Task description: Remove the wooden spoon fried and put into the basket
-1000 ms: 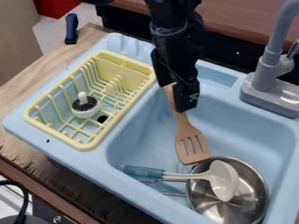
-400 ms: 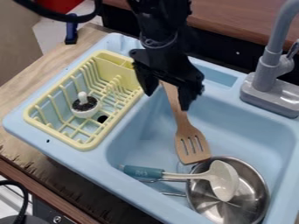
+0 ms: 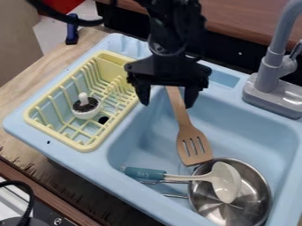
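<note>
Gripper (image 3: 167,102) of the black arm (image 3: 168,42) is held fingers down over the upper part of the light blue sink (image 3: 150,152), its two fingers (image 3: 190,95) spread wide. Between them, as seen from the camera, the handle of the slotted wooden spatula (image 3: 193,145) is framed; whether it is touched by either finger cannot be told. The upper end of that handle is hidden behind the gripper's body. The spatula is laid at a slant in the basin, its blade pointed toward the bottom of the view and set right at the rim of a metal pan (image 3: 207,202).

Across the pan a pale ladle (image 3: 227,185) is laid, its bowl over the pan's interior and its teal grip extended toward the left of the view. Two metal handles (image 3: 175,195) are seen on the pan's left side.

On the left part of the sink unit, beside the basin, the yellow basket (image 3: 111,67) is placed, and in it a small round brush (image 3: 87,107) with a white knob is held upright. At the right, a grey faucet (image 3: 271,66) is mounted. The sink unit is carried by a wooden table (image 3: 35,90), on which a dark blue object (image 3: 72,33) is seen at the upper left.
</note>
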Tool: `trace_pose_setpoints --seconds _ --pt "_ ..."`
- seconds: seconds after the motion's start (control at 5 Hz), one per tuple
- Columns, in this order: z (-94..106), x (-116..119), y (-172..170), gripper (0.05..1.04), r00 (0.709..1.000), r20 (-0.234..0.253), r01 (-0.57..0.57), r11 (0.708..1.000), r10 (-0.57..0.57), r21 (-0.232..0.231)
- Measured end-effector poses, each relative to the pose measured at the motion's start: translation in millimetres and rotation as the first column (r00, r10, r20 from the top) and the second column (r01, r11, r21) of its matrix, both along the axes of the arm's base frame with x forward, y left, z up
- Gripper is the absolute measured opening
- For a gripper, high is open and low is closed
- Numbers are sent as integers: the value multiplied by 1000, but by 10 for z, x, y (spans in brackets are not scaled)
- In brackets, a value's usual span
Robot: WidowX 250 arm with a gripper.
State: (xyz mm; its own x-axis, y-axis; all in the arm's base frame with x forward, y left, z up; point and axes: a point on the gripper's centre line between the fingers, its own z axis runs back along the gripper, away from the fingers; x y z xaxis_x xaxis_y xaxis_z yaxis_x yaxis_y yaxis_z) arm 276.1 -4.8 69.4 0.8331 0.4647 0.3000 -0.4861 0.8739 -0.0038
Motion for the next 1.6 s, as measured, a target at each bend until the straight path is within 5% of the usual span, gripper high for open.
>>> trace_pose_setpoints --seconds 0.4,0.6,1.2,1.6 --pt "-125 25 16 999 994 60 -87 996 88 -22" --pt "-261 75 -11 999 996 22 -84 996 84 23" --pt "-354 218 17 955 987 46 -153 988 152 32" --pt "-389 184 44 396 987 80 -144 988 140 46"
